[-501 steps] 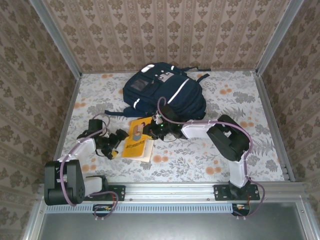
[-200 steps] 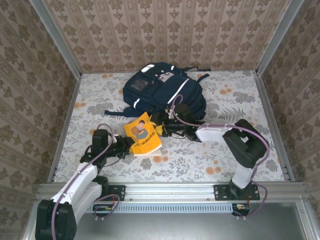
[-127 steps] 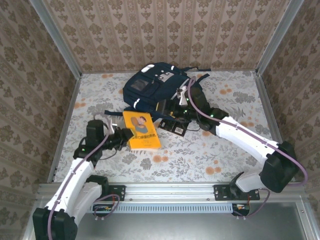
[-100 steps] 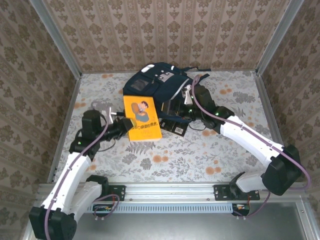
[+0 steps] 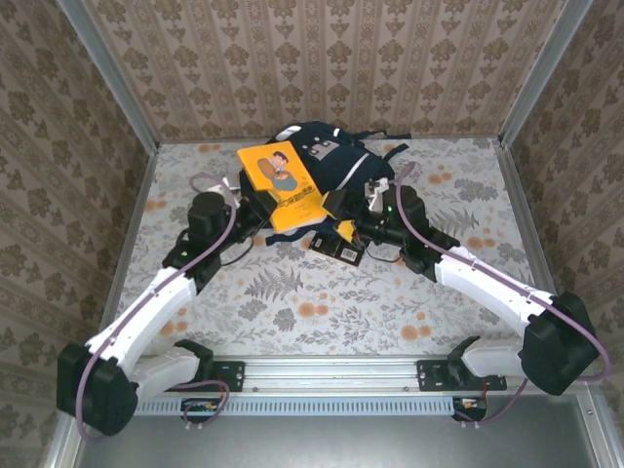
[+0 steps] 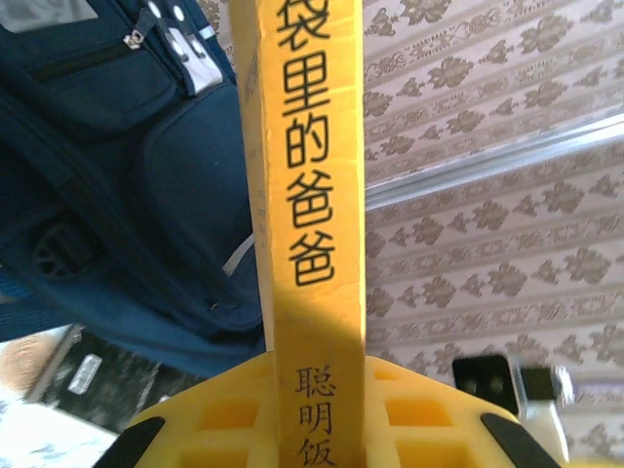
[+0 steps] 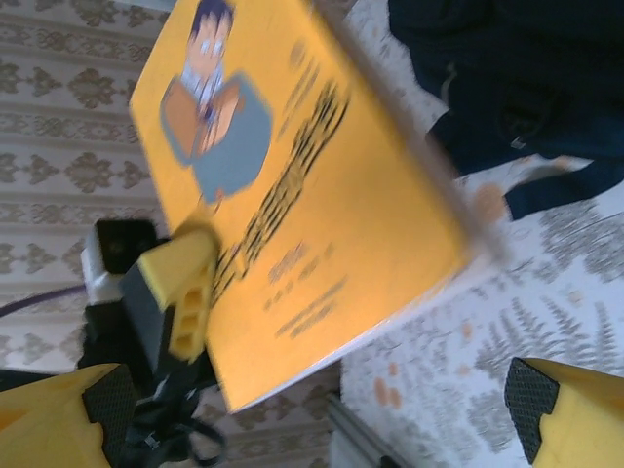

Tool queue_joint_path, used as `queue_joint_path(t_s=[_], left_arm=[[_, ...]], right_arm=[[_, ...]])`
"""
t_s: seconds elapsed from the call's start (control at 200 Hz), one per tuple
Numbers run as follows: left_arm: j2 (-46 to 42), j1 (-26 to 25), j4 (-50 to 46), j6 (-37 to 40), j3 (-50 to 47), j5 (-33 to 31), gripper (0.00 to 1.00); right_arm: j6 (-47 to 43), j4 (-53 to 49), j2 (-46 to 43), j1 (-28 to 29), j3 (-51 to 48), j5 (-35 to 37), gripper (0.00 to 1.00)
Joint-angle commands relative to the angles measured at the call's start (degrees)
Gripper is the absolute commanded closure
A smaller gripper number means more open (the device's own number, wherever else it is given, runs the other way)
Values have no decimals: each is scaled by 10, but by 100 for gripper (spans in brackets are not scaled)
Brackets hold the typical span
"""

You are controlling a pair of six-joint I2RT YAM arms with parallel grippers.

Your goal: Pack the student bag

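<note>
The left gripper (image 5: 249, 195) is clamped narrowly on a yellow book (image 5: 283, 183), which from above covers the bag's left part. The bag (image 5: 356, 168) lies at the far middle of the table (image 5: 468, 283), just beyond both grippers. The right gripper (image 5: 343, 230) stands wide open with nothing in it, just beside the bag's near edge. The bag is navy fabric with zip pockets, a grey patch and dark straps.
</note>
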Motion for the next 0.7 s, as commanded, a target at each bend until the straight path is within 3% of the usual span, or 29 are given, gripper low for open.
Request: queue_joint_path(t_s=[0.0, 0.1, 0.26, 0.695], left_arm=[[33, -23, 168, -90, 29, -78, 100], [72, -42, 216, -133, 36, -95, 100], [113, -68, 244, -141, 65, -87, 100], [121, -65, 241, -137, 94, -85, 100]], right_arm=[[85, 107, 0, 28, -3, 38, 0], [98, 137, 13, 40, -8, 63, 0], [121, 176, 44, 41, -10, 87, 0], [141, 196, 17, 32, -79, 176, 0]])
